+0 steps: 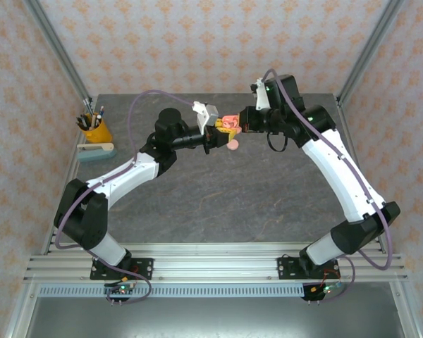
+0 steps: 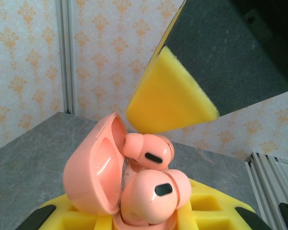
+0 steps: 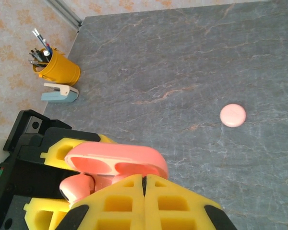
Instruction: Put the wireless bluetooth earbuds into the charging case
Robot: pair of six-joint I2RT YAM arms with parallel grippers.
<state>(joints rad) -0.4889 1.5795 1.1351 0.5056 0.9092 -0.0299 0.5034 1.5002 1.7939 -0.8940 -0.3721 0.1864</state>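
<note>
Above the far middle of the grey stone-patterned table point(image 1: 233, 204), my two arms meet nose to nose. My left tool point(image 1: 213, 134) is closed almost fully on a pink charging case point(image 2: 93, 167), gripped low between its yellow foam pads point(image 2: 209, 211) and held clear of the table with the lid swung open.

Two pale-pink earbuds sit in the mouth of the case. The lower earbud point(image 2: 156, 196) bulges out of the case body. The upper earbud point(image 2: 149, 152) rides higher, leaning against the inside of the lid.

My right tool point(image 3: 145, 201) is fully closed, its two yellow pads pressed flat together with nothing showing between them. From the left wrist, its foam tip point(image 2: 170, 93) hangs just over the upper earbud; whether it touches, I cannot tell. From the right wrist, the open lid point(image 3: 117, 160) lies just beyond my pads, with one earbud point(image 3: 77, 187) peeking out beneath it on the left.

A small round pink disc lies flat on the table just nearer than the two tools. At the far left edge stands a yellow pen cup point(image 1: 97, 131), with a pale blue stapler point(image 1: 95, 151) just beside it.
</note>
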